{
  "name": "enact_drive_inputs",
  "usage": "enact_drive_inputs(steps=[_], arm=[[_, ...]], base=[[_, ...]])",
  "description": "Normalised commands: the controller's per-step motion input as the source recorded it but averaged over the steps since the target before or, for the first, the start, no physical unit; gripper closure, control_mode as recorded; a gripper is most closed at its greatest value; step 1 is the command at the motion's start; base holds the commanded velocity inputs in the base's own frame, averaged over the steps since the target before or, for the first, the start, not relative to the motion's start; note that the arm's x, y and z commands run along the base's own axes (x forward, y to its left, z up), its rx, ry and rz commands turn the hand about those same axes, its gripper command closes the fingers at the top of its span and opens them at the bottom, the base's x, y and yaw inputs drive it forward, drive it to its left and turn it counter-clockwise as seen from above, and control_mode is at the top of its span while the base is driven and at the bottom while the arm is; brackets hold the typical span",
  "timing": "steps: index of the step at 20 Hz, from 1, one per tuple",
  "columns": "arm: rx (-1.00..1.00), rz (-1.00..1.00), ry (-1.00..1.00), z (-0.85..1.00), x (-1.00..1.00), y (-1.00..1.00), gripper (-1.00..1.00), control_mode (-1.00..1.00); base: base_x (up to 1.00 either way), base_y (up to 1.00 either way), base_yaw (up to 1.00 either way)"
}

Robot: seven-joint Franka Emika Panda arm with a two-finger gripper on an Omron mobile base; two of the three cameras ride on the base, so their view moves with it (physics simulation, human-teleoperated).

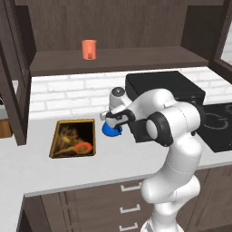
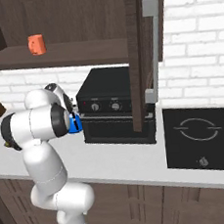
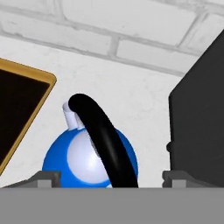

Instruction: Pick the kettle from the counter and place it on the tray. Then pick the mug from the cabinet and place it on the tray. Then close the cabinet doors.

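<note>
The blue kettle (image 1: 110, 130) (image 2: 76, 124) stands on the white counter (image 1: 113, 156), between the tray (image 1: 55, 137) and the black oven. In the hand view its black arched handle (image 3: 103, 135) rises between my two fingertips. My gripper (image 3: 111, 177) (image 1: 113, 122) is open, low over the kettle, its jaws straddling the handle without touching it. The gold-rimmed tray (image 3: 43, 83) lies just left of the kettle, with something orange and golden-brown on it. The orange mug (image 1: 89, 49) (image 2: 36, 44) sits on the cabinet shelf (image 1: 136, 59). The cabinet doors (image 2: 138, 57) (image 1: 11, 90) stand open.
A black oven (image 1: 167, 88) (image 2: 113, 106) stands on the counter close to the right of the kettle. A dark cooktop (image 2: 205, 137) lies farther right. White brick wall (image 3: 131, 26) runs behind. Brown drawers (image 1: 131, 199) sit under the counter.
</note>
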Motion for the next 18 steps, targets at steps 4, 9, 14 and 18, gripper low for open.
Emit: enact_drive_inputs(steps=[4, 9, 14, 18], arm=[[0.0, 0.0, 0.01, 0.0, 0.0, 0.0, 1.0, -1.0], [0.0, 0.0, -0.02, 0.0, -0.01, 0.01, 1.0, -1.0], [0.0, -0.01, -0.04, 0.29, -0.14, 0.18, 1.0, -1.0], [0.0, -0.04, -0.09, 0.46, -0.31, 0.2, 1.0, -1.0]], base=[[0.0, 0.0, 0.0], [0.0, 0.0, 0.0], [0.0, 0.0, 0.0], [0.0, 0.0, 0.0]])
